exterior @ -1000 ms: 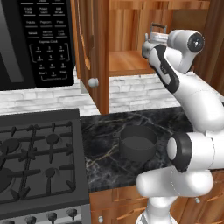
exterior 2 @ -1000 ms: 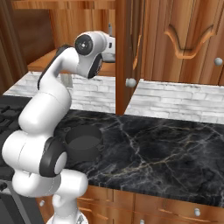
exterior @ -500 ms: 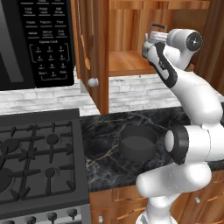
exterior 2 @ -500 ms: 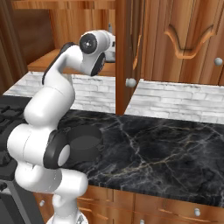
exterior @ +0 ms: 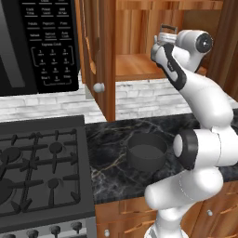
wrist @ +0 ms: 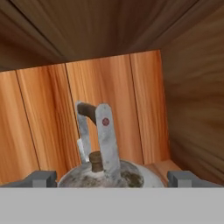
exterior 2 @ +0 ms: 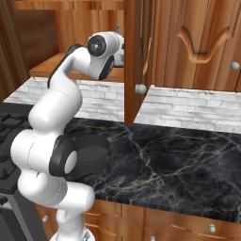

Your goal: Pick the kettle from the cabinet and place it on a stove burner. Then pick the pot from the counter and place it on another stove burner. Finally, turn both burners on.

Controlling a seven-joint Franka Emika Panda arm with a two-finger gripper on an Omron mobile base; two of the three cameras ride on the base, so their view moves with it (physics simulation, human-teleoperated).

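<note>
While the fingers [wrist: 111, 178] stand wide apart and empty, the kettle [wrist: 105, 171] sits between them on the cabinet [exterior: 139, 65] shelf: a squat, scuffed silvery body, brown lid knob, tall arched handle with brown top, wooden back panel behind.

kettle: the squat silvery-white metal kettle [wrist: 107, 173] is cut off at the hand view's bottom; its spout is partly visible.
pot: the round dark grey matte pot [exterior 2: 94, 151] is partly hidden behind the arm.
stove: the black range [exterior: 39, 167] is cut by the left edge.
</note>
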